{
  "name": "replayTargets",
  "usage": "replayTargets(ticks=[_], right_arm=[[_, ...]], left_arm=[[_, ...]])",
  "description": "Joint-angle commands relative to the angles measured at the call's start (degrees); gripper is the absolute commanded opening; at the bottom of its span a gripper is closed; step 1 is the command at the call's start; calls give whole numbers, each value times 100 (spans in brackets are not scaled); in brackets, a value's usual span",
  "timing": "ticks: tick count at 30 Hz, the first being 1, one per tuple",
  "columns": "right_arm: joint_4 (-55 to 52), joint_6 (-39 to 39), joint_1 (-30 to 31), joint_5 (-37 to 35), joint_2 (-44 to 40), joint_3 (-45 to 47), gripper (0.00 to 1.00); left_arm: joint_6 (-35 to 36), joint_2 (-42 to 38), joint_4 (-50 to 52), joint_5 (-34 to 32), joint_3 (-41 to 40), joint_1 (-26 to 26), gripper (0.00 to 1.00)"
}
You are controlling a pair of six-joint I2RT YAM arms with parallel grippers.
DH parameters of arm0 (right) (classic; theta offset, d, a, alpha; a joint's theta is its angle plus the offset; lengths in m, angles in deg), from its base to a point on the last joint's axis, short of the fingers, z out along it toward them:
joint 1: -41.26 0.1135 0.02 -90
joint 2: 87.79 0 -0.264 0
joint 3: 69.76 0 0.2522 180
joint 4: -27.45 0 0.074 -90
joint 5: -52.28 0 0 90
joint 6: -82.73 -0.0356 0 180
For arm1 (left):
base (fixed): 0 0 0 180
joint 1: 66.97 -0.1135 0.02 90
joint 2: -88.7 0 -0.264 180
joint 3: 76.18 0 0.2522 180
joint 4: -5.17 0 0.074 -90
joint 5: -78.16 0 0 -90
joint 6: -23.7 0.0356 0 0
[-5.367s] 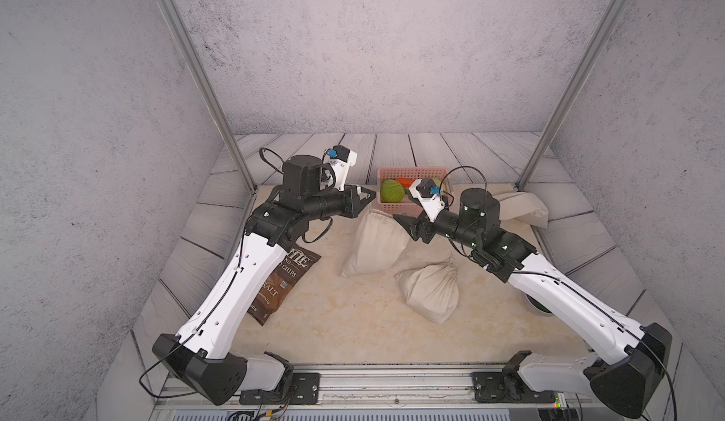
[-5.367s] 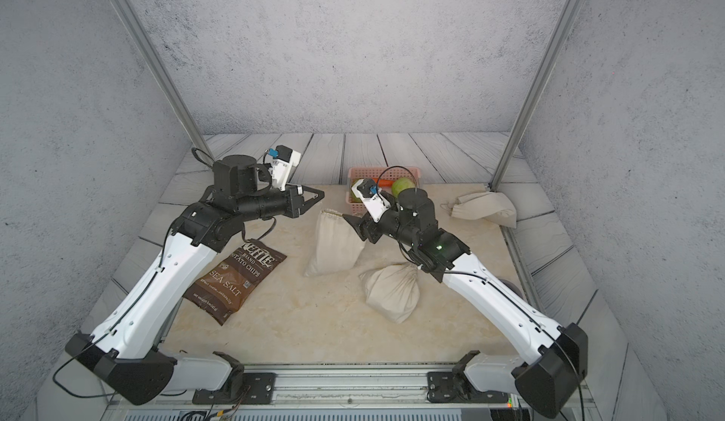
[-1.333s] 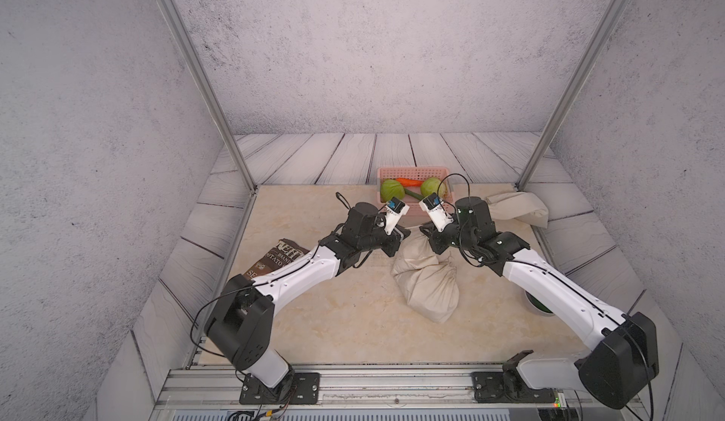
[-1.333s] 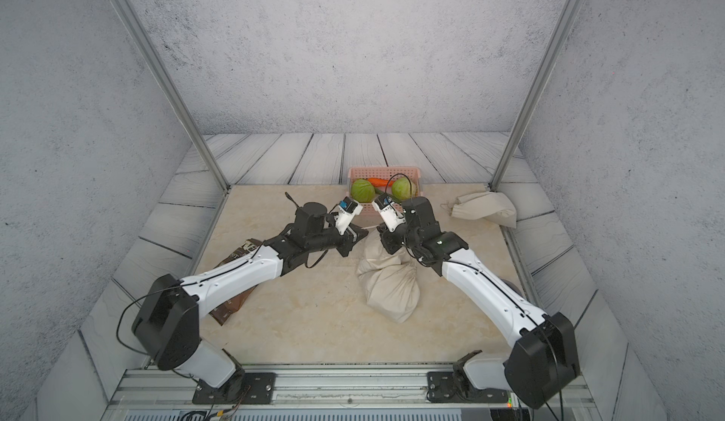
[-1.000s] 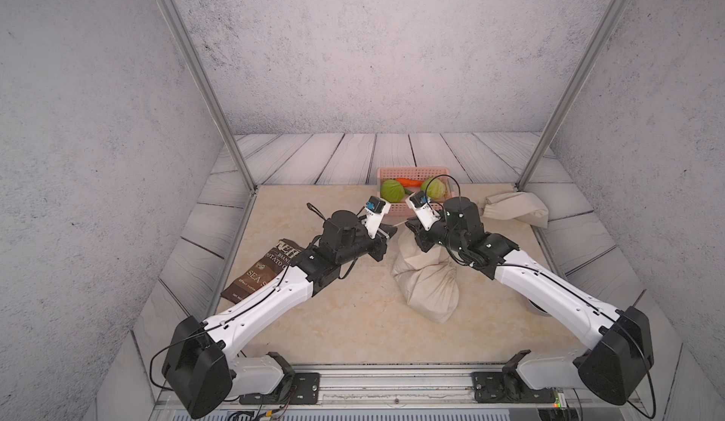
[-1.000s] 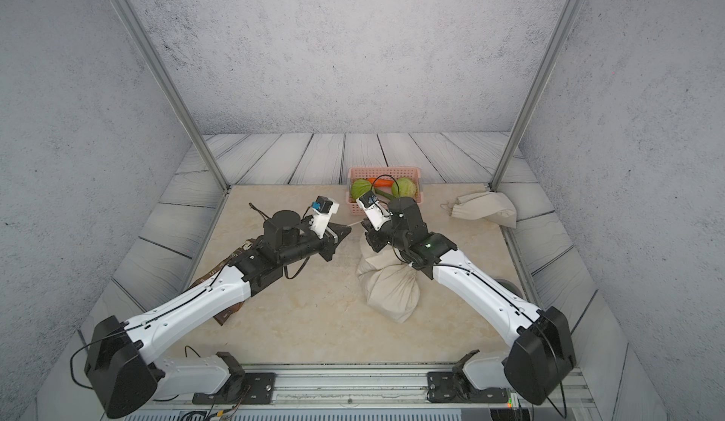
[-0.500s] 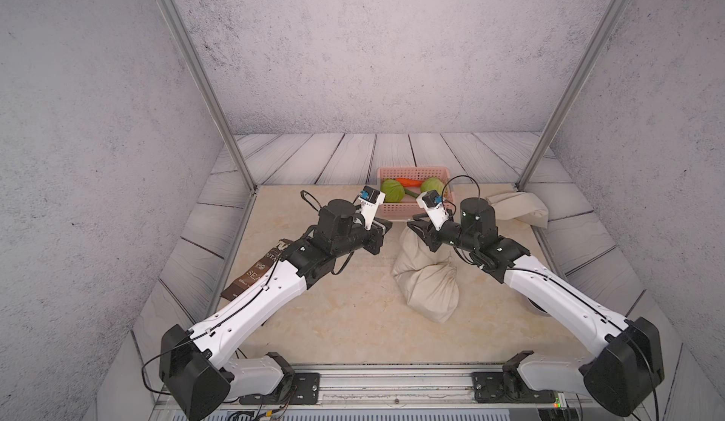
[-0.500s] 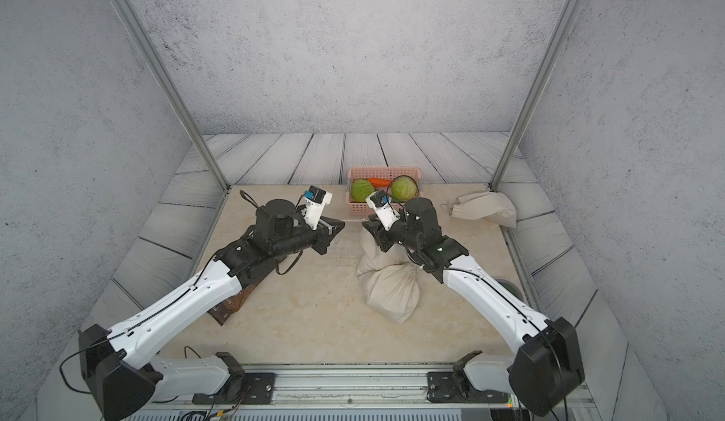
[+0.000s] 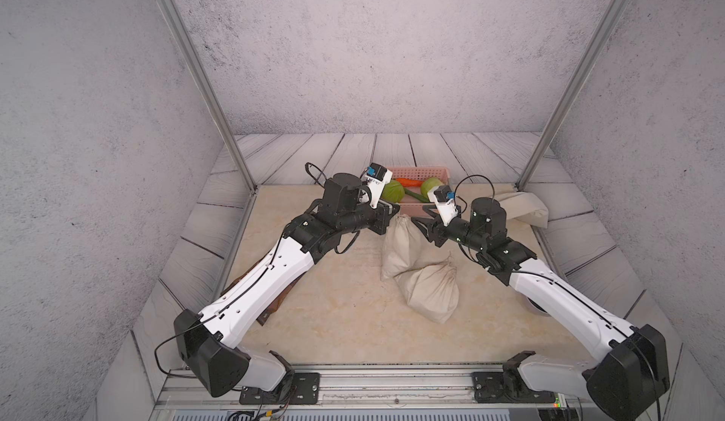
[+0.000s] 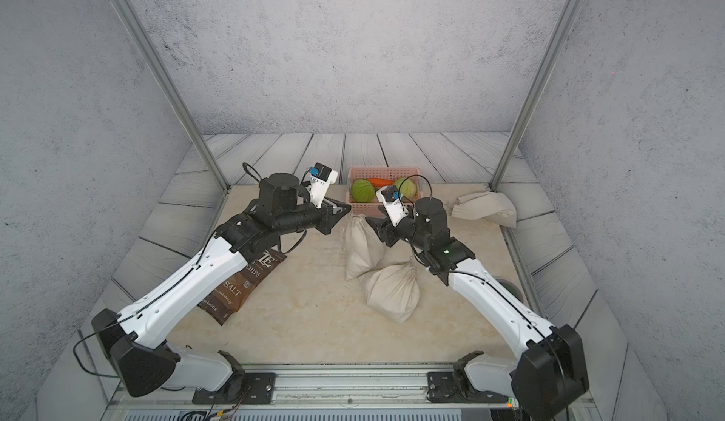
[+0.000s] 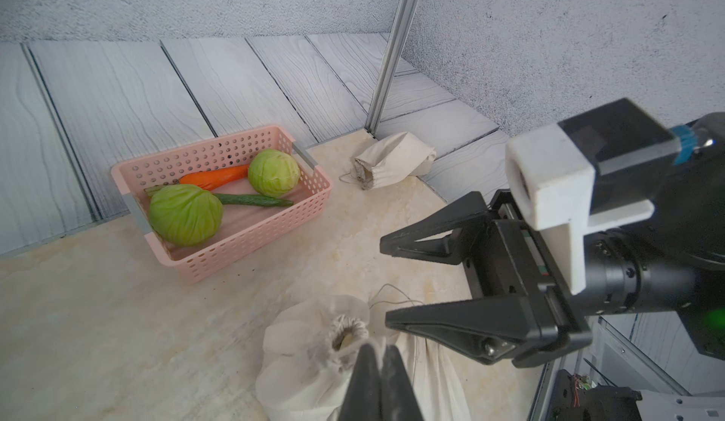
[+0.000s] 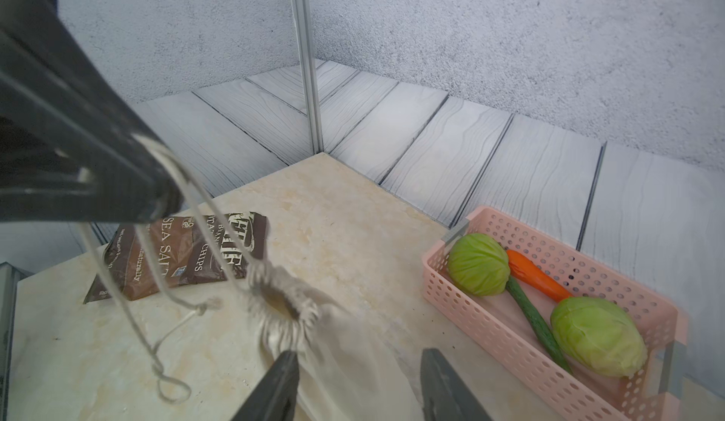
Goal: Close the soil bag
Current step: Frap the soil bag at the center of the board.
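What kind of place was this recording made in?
Probably a staged robot test cell, not a real garden shed: bare grey walls and metal posts box in a small tabletop, two robot arms sit on a rail, and the props are a pink basket of vegetables and cloth bags.

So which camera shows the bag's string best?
The right wrist view: the string runs from the shut left gripper down to the bag. The left wrist view shows only a thin loop by the bag's mouth; in both top views it is too thin to make out.
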Motion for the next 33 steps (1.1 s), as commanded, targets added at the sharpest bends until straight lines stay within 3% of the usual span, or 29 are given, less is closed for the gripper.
replayTargets(ticks=[1, 11, 17, 21, 25, 29, 33], right_arm=[[142, -29, 182, 179, 59, -242, 58], [123, -88, 641, -189, 390, -671, 56], [13, -244, 743, -946, 864, -1041, 36], [-335, -315, 729, -2236, 1167, -1030, 23], [-850, -87, 429, -3473, 1473, -835, 16], [-1382, -161, -288, -3762, 1599, -835, 13], [-1779, 180, -428, -3856, 1171, -1349, 13]], left_arm=[[22, 4, 98, 103, 227, -29, 0], [44, -53, 238, 102, 268, -29, 0], [-14, -147, 197, 191, 266, -29, 0], [-120, -394, 236, 95, 262, -48, 0], [-364, -771, 358, 52, 262, -403, 0], [-409, -996, 669, 80, 528, -718, 0], [-308, -1043, 1012, 61, 949, -895, 0]])
